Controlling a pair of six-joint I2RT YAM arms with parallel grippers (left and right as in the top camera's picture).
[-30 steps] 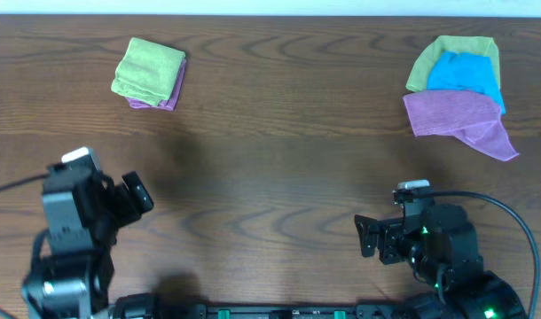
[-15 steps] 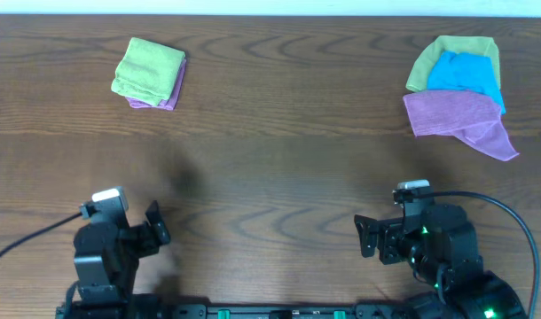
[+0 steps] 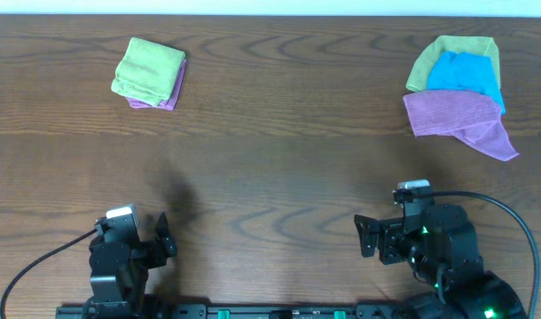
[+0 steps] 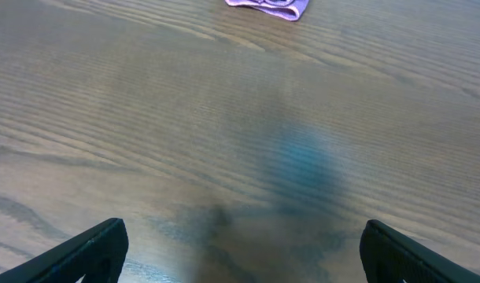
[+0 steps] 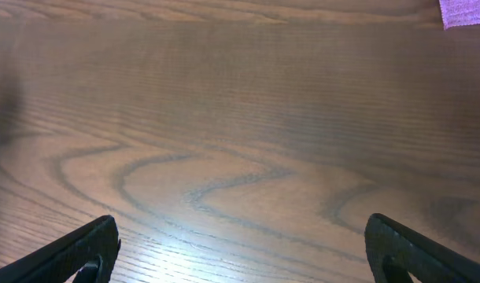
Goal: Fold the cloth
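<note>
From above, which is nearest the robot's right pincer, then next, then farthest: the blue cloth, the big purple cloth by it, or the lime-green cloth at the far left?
From the right pincer, seen from overhead:
1. big purple cloth, right side, front of the pile.
2. blue cloth, just behind it.
3. lime-green cloth, far left, across the table.

No readable text, no labels — none

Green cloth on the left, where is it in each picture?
Overhead: green cloth top left, atop a purple cloth.
Left wrist: not in it; only that purple cloth's edge at the top.
Right wrist: not in it.
Shared landmark: the purple cloth under it.
</note>
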